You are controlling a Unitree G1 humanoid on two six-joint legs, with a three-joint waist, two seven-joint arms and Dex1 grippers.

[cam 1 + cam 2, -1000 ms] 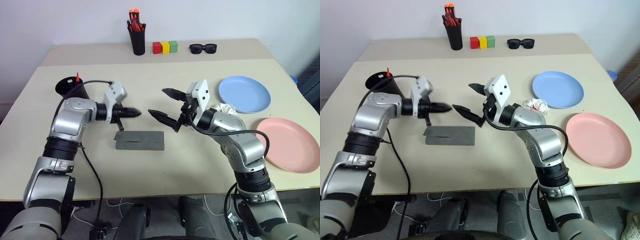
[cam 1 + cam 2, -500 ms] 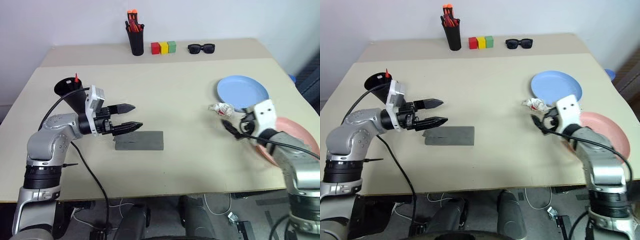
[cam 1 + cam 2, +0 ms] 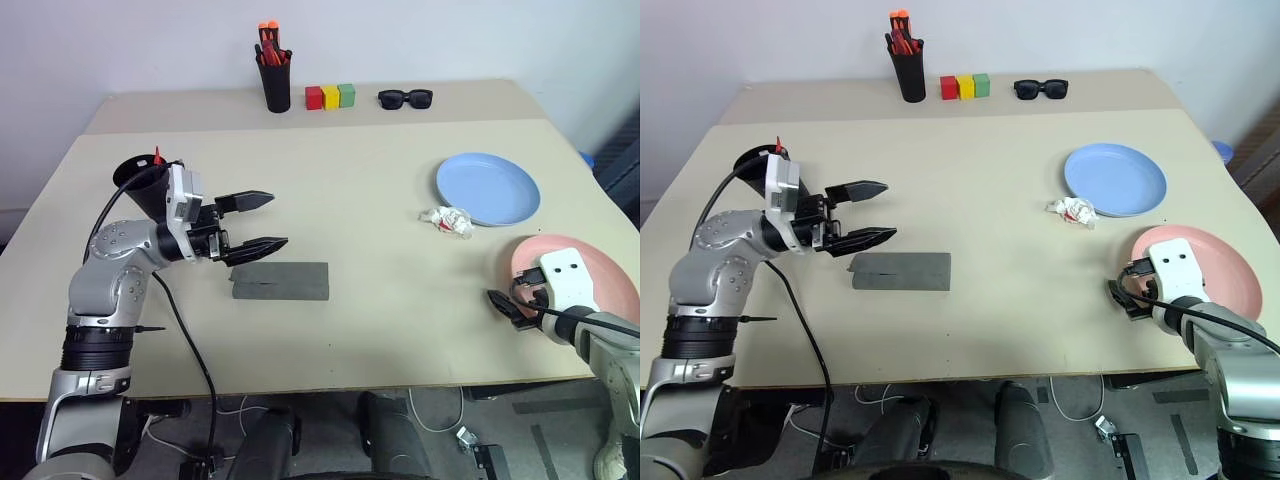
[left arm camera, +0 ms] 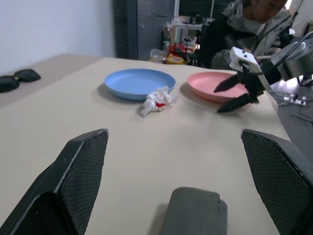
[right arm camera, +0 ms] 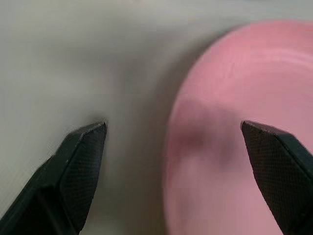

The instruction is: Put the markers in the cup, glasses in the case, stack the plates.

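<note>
A black cup (image 3: pixel 135 178) stands at the table's left with a red marker (image 3: pixel 156 155) poking out of it. My left gripper (image 3: pixel 262 222) is open and empty just right of the cup, pointing across the table above the flat grey case (image 3: pixel 280 281). The blue plate (image 3: pixel 487 188) lies at the right, the pink plate (image 3: pixel 600 280) nearer the front right edge. My right gripper (image 3: pixel 505 308) is open at the pink plate's (image 5: pixel 234 122) left rim, one finger over the table and one over the plate. The glasses are in view.
A crumpled white paper (image 3: pixel 447 219) lies beside the blue plate. Along the back stand a pen holder with orange-red markers (image 3: pixel 274 75), coloured blocks (image 3: pixel 330 96) and black sunglasses (image 3: pixel 405 97). A person (image 4: pixel 244 24) sits beyond the table's right end.
My right arm swung from the table's middle out to the right and down to the pink plate's rim. My left gripper opened and drew back toward the cup.
</note>
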